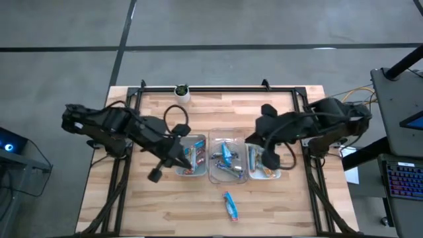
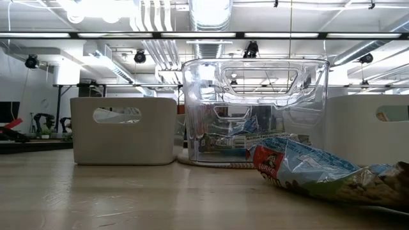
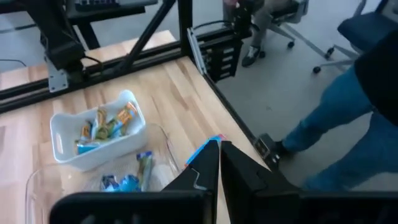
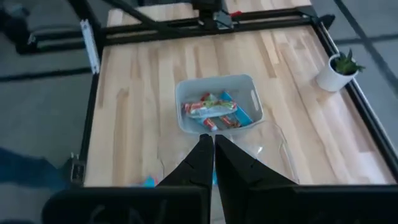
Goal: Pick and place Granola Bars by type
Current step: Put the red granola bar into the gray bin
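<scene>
We judge the sort nearly done: most granola bars lie in the three trays, and one blue bar remains on the surface in front of them. The left tool and right tool hover over the outer trays, fingers pressed together and empty. The next move calls for one tool to spread, descend on the stray bar and carry it to its matching tray.

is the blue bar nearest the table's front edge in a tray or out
Out: the blue bar lies on bare wood, in front of the middle clear tray.
</scene>
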Controlling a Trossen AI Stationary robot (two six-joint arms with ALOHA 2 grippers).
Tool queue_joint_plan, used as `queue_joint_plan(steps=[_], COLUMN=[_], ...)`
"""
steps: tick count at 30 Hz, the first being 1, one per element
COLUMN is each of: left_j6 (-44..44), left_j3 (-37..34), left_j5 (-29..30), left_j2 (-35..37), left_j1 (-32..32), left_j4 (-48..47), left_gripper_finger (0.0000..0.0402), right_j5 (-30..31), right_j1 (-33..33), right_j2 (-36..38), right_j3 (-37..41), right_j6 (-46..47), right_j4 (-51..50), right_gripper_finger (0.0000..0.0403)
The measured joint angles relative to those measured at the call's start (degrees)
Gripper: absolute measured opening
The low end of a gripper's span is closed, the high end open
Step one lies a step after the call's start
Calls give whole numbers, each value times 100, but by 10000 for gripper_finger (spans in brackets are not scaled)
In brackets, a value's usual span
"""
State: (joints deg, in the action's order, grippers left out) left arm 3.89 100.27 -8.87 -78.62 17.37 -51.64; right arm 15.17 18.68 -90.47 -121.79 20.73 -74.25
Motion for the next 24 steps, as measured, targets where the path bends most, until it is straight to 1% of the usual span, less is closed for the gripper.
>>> queue_joint_plan(steps=[4,9,14,18,24], left_j6=[-115,-492,-1304,-1622,-1567], left_j3=[-4,-4,-6,-6,-6], left_j5=[18,8,142,330,449], left_j2=[-247,-565,-802,-934,-1092], left_j1=[0,3,20,91,266], left_j4=[415,945,1412,1662,1821], left_gripper_finger=[0,0,0,0,0], right_j5=[-141,-748,-1049,-1123,-1205], right_j1=[194,364,469,474,472], right_j2=[302,755,1302,1792,2417], right_j3=[412,1110,1923,2496,3222], right_j6=[-405,-890,-1277,-1289,-958], right_j4=[-4,119,484,771,1443], right_gripper_finger=[8,8,8,8,8])
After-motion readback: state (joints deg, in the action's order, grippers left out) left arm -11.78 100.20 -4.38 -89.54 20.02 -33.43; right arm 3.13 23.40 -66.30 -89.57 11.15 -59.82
